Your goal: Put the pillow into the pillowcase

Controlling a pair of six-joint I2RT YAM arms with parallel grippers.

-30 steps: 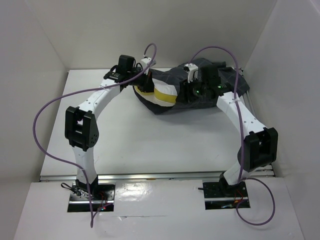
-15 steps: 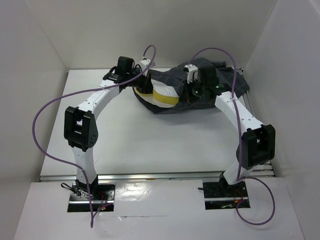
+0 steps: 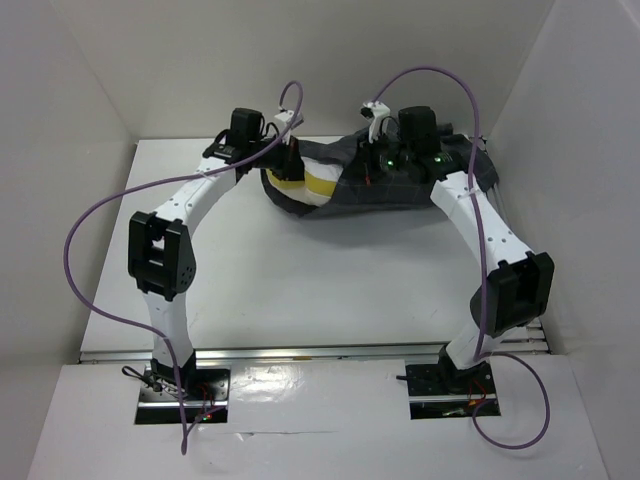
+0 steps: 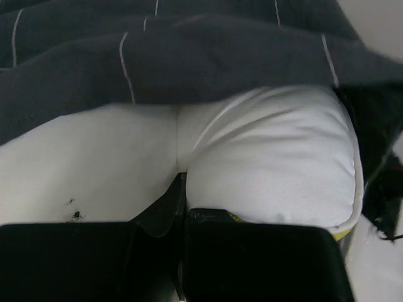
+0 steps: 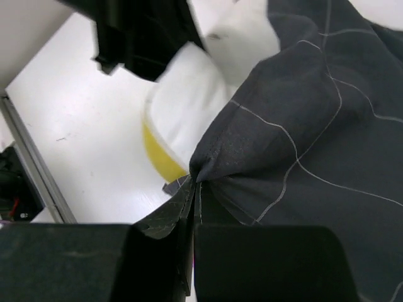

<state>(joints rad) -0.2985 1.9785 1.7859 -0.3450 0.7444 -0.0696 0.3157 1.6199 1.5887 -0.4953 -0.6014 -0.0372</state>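
The dark grid-patterned pillowcase (image 3: 420, 180) lies bunched at the far middle of the table, and the white pillow (image 3: 312, 190) with its yellow trim pokes out of its left side. My left gripper (image 3: 290, 168) is shut on a fold of the pillow (image 4: 271, 145), close under the pillowcase (image 4: 189, 56). My right gripper (image 3: 376, 172) is shut on the hem of the pillowcase (image 5: 315, 126), holding it raised just above the pillow (image 5: 195, 94). Most of the pillow is hidden under the cloth.
White walls close in the table at the back and on both sides. A metal rail (image 5: 31, 157) runs along the table's edge. Purple cables (image 3: 90, 230) loop above both arms. Bare white tabletop (image 3: 320, 290) stretches between the arms and the pillow.
My right gripper has shut on the pillowcase hem and pulled it up and leftward over the pillow; less of the yellow trim shows. The left gripper keeps its grip and has shifted slightly.
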